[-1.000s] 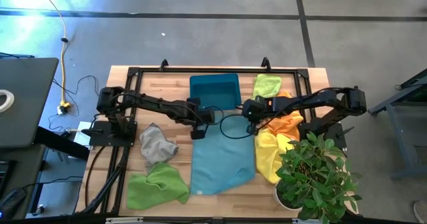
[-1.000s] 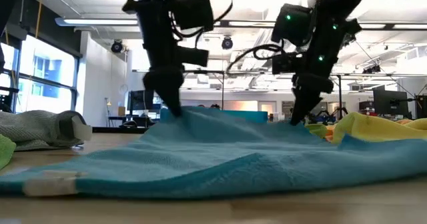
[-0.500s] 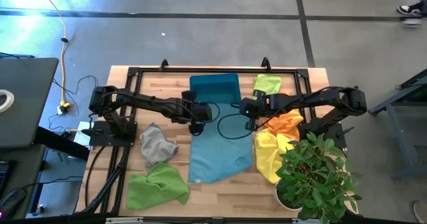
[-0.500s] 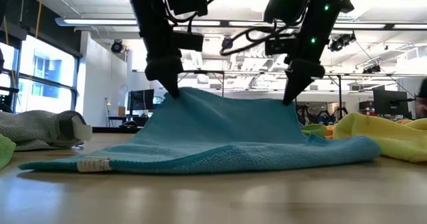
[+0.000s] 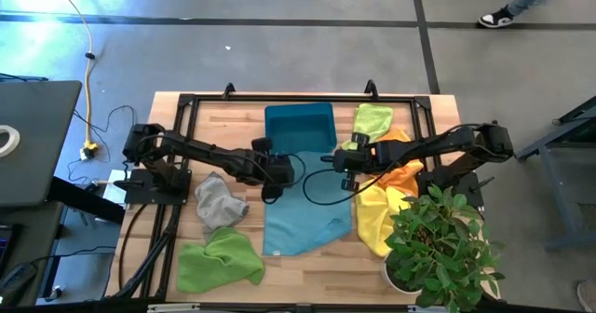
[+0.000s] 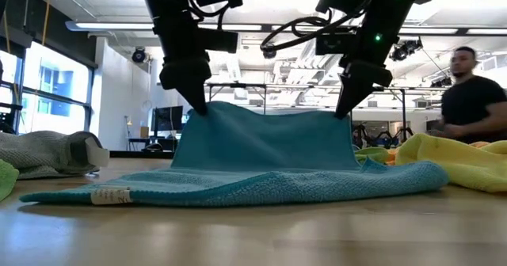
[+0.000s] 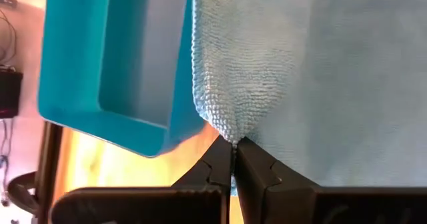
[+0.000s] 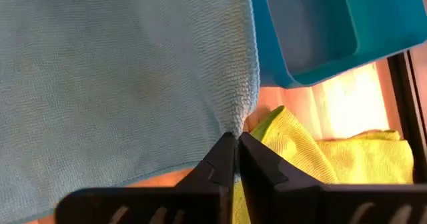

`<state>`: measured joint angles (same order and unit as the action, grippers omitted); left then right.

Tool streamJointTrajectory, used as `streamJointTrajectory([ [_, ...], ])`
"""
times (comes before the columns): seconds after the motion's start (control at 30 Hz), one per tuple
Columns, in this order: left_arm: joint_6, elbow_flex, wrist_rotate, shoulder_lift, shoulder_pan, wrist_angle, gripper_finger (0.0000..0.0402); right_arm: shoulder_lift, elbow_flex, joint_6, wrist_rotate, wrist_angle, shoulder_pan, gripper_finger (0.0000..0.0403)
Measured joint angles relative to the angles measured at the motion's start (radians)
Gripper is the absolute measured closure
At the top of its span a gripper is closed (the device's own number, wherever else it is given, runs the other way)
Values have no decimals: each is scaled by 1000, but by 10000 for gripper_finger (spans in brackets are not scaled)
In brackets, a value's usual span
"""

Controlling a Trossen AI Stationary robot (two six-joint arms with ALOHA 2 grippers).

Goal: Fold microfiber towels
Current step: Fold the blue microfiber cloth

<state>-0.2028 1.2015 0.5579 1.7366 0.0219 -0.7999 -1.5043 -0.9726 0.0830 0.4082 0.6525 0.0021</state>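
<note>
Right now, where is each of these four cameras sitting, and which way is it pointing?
High view: above the table, looking straight down; both arms show, pinching the light blue towel.
Low view: at tabletop height, looking level into the room; left gripper and right gripper come down from above.
Left wrist view: on the left arm, past its own fingers at a towel corner and the teal bin.
Right wrist view: on the right arm, likewise.
All four share that towel; both wrist views share the bin.

left claw | right claw | both pinching raised blue towel corners
</note>
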Motion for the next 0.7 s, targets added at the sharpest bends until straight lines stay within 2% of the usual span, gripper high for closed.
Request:
streamJointTrajectory([
  [0.27,-31,0,1,12,-25,32,400,0,-52,26,28,86,6,296],
  [0.37,-30,1,1,11,-15,49,400,1,-116,66,28,230,6,279],
  [0.47,-30,1,4,11,2,56,400,2,-171,131,2,335,12,279],
  [0.57,-30,1,4,11,20,57,400,2,-162,142,-86,261,46,281],
  [0.7,-30,1,4,11,39,57,400,1,-27,120,-125,-32,113,281],
])
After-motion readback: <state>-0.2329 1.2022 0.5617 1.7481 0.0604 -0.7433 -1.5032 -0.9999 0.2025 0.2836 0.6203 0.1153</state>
